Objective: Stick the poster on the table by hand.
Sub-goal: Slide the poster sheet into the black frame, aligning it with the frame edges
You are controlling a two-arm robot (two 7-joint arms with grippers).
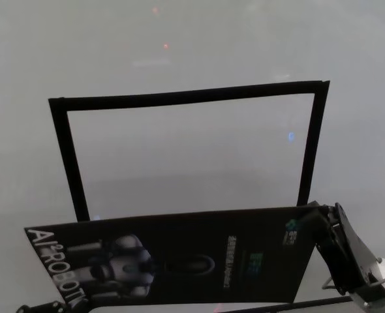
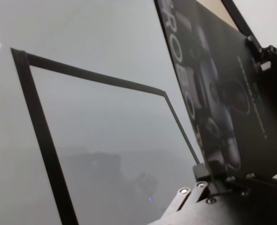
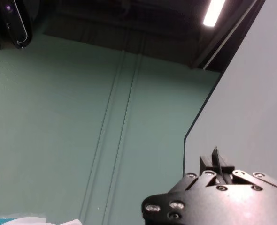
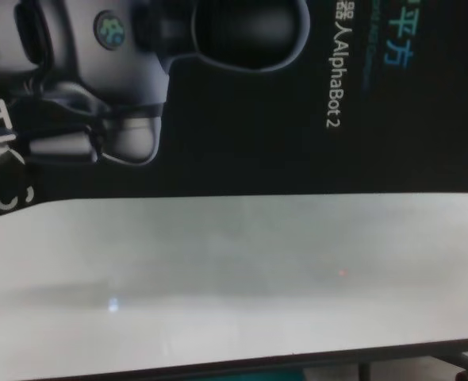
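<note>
The poster (image 1: 179, 261), black with a grey robot and white lettering, hangs over the near part of the white table (image 1: 192, 156), held up by its two short ends. My right gripper (image 1: 318, 225) is shut on its right end, where the fingers (image 3: 217, 169) pinch a thin sheet edge. My left gripper (image 2: 206, 180) is shut on the poster's (image 2: 223, 93) other end. In the head view that hand only just shows at the lower left corner. In the chest view the poster (image 4: 258, 95) fills the upper half, above the bare table (image 4: 218, 270).
Narrow black strips (image 1: 186, 96) form a three-sided frame on the table beyond the poster, open toward me. The table's dark near edge (image 4: 218, 367) runs close below the poster. Small red light spots lie on the far tabletop.
</note>
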